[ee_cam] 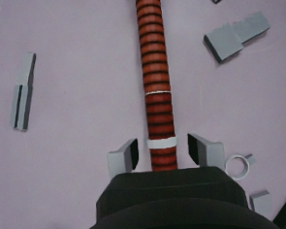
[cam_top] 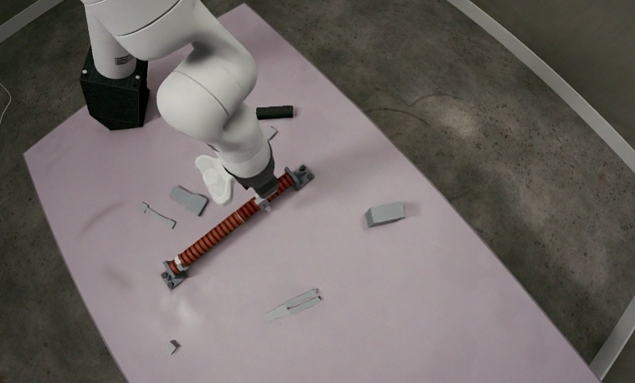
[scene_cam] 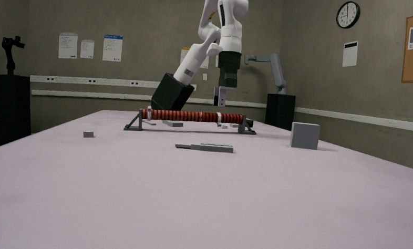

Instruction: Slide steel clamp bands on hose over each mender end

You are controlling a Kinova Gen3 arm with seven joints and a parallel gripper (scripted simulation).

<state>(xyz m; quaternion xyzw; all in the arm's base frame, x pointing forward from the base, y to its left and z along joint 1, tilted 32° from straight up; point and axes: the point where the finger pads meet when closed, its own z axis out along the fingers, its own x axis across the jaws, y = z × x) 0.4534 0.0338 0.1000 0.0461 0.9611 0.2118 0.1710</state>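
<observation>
The ribbed orange corrugated hose (cam_top: 224,228) lies raised on two small grey end brackets (cam_top: 300,177), so bands can slide along it without dragging on the pale lilac surface (cam_top: 405,295). It runs diagonally across the middle of the surface, neither end pointing toward the arm's black base (cam_top: 115,102). One pale steel clamp band (ee_cam: 162,143) circles the hose directly beneath the claw (ee_cam: 165,152); the second clamp band (scene_cam: 149,113) sits hard against the far bracket, well apart from the first. A thin pale line (ee_cam: 158,93) on the hose probably marks a mender end. The claw hangs above the hose, released and empty, fingers spread either side of the band, rising away after letting go of it.
</observation>
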